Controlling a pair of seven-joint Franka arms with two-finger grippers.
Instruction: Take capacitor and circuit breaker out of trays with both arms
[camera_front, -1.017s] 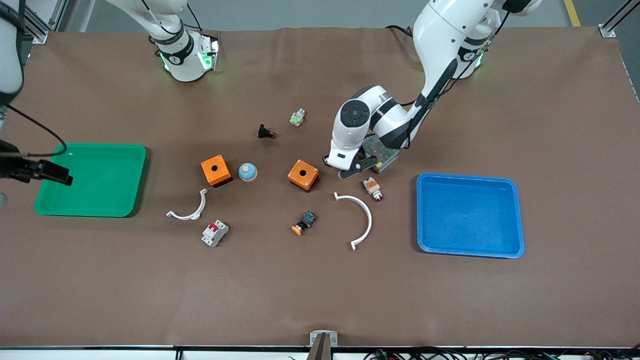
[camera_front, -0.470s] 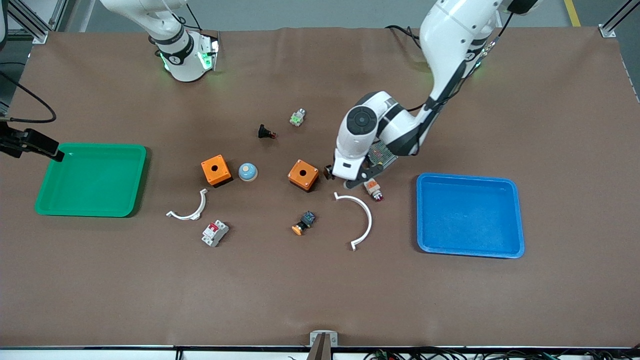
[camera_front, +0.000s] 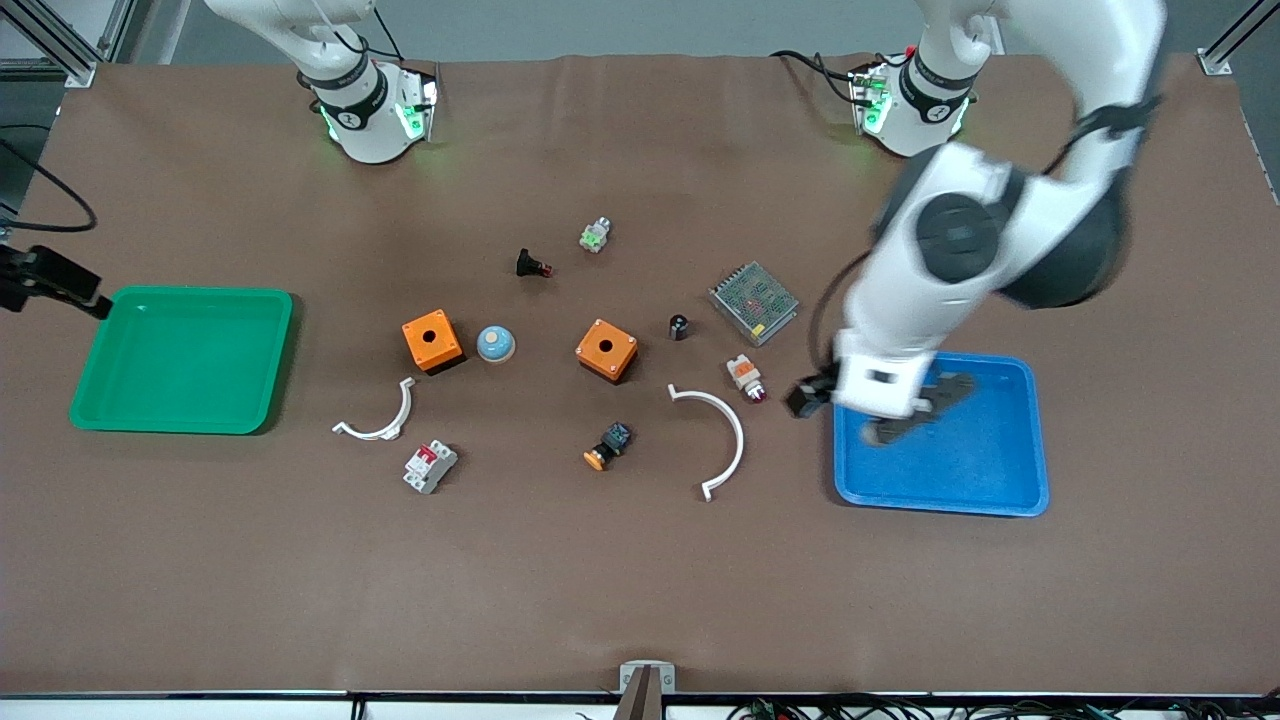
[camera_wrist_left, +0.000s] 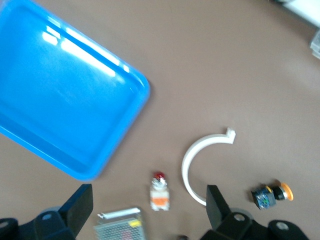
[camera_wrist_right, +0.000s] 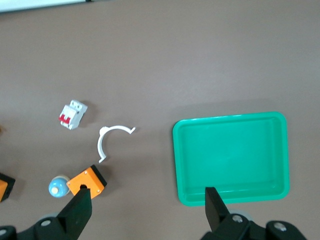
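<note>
capacitor (camera_front: 679, 326): black, upright on table | breaker (camera_front: 430, 466): white-grey, red lever

My jaws hang over a brown table (camera_front: 640, 580); grey floor (camera_front: 600, 25) and aluminium frame posts (camera_front: 1235, 35) edge it.

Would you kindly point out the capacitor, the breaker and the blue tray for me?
capacitor (camera_front: 679, 326), front view, its dark body.
breaker (camera_front: 430, 466), front view, middle of its white-grey block.
blue tray (camera_front: 1000, 505), front view, its rim.
</note>
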